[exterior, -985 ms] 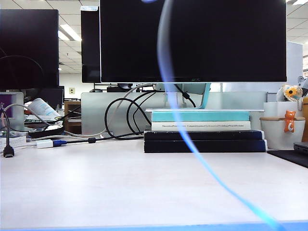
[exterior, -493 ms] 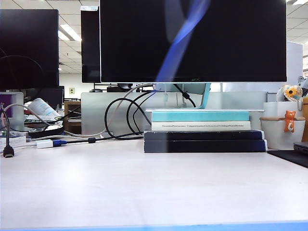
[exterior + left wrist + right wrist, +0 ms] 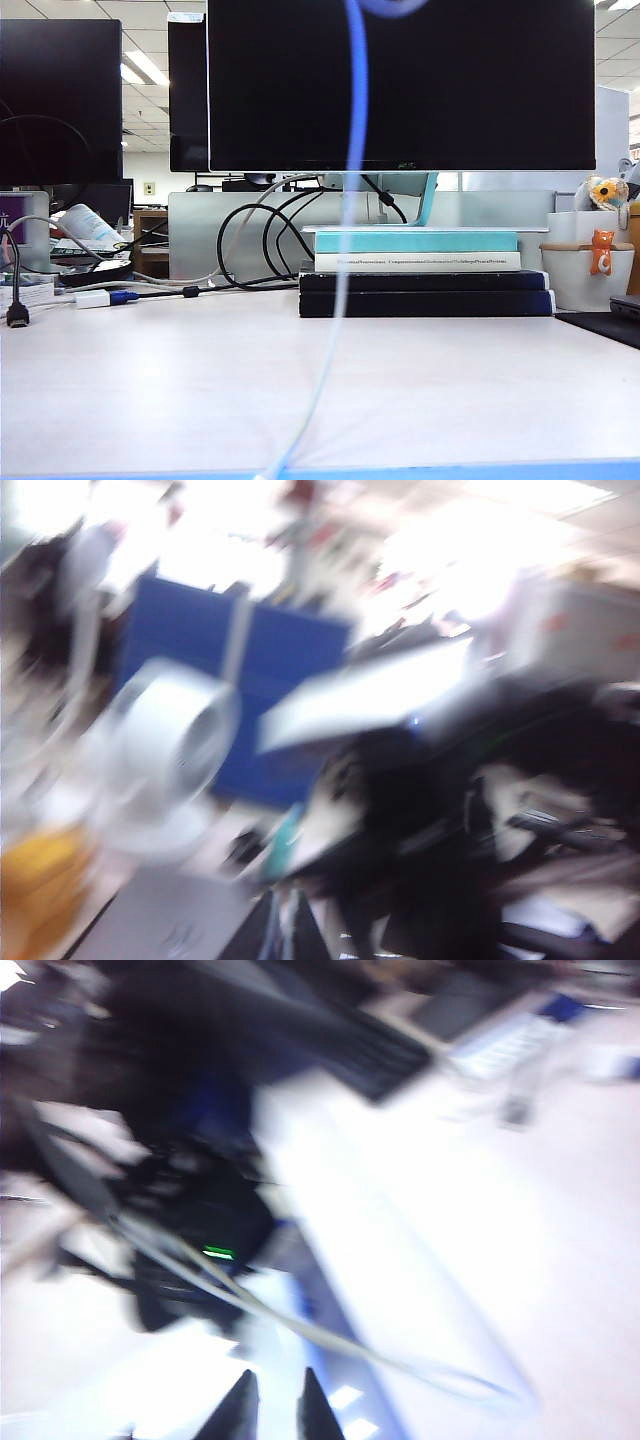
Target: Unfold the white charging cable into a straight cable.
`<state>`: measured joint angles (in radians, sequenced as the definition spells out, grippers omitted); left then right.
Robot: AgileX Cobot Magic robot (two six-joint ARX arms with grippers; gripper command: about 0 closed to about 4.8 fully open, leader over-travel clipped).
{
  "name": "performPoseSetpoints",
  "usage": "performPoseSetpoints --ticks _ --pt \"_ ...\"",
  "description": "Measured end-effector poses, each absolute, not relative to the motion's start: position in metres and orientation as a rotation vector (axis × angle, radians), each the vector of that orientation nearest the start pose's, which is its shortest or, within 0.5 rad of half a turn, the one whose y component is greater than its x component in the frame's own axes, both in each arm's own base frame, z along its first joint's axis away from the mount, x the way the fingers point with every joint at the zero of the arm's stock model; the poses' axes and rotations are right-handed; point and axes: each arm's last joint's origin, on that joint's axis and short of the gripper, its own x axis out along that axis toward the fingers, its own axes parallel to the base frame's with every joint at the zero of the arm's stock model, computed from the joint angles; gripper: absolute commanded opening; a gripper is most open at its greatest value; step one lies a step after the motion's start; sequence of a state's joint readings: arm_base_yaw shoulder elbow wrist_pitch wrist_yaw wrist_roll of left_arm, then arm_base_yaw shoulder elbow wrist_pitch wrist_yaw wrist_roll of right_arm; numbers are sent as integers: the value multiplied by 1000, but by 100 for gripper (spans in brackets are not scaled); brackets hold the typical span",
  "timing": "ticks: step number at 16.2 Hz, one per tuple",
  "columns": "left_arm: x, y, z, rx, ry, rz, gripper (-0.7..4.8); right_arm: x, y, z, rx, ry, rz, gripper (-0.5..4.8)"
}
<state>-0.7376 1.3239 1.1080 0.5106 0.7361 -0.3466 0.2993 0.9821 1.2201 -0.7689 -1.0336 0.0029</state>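
Swinging hard, that long thin white charging cable [image 3: 345, 250]. A second ago it slanted off to the lower right of the exterior view, half a second ago only a streak showed up high. Now it hangs almost straight down, close to the lens, from the top edge to the near edge of the pale wooden table [image 3: 200, 400]. It's off the tabletop, blurred, and neither plug shows.

Behind it stands the big black flat monitor [image 3: 400, 90], screen dark. Below that sits a stack of dark and teal books [image 3: 425, 290]. Left of the books are the looped thick black monitor cables [image 3: 250, 240].

Neither arm shows from outside, so it's over to the wrist cameras, both badly smeared. The left gripper [image 3: 285, 935] points out across the office, up off the table, fingers drawn together. Whether the cord is pinched between them, I can't tell. The right gripper [image 3: 272, 1410] looks down along the table edge. There's a slim gap between its tips, and a thin pale cord crosses just beyond them. Whether it's clamped on anything, I can't tell either.

So where's the danger? To my eye it's the speed. A cord this thin and slick could slide out of a light pinch mid-swing. The loose lower run could drop over the near edge or whip into the books or those black loops and snag. Pull the ends apart too briskly and a kink may tighten instead of opening.
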Motion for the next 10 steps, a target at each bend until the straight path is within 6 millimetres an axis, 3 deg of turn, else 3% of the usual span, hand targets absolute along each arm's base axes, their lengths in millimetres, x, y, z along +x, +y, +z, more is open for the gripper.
performPoseSetpoints --ticks 2,6,10 --pt "201 -210 398 -294 -74 -1565 17 158 74 394 177 545 1250 149" --pt "201 -211 396 -316 -39 -1577 17 169 77 391 167 534 1240 149" --pt "204 -213 399 -342 -111 -1556 17 191 86 386 224 535 1355 149"
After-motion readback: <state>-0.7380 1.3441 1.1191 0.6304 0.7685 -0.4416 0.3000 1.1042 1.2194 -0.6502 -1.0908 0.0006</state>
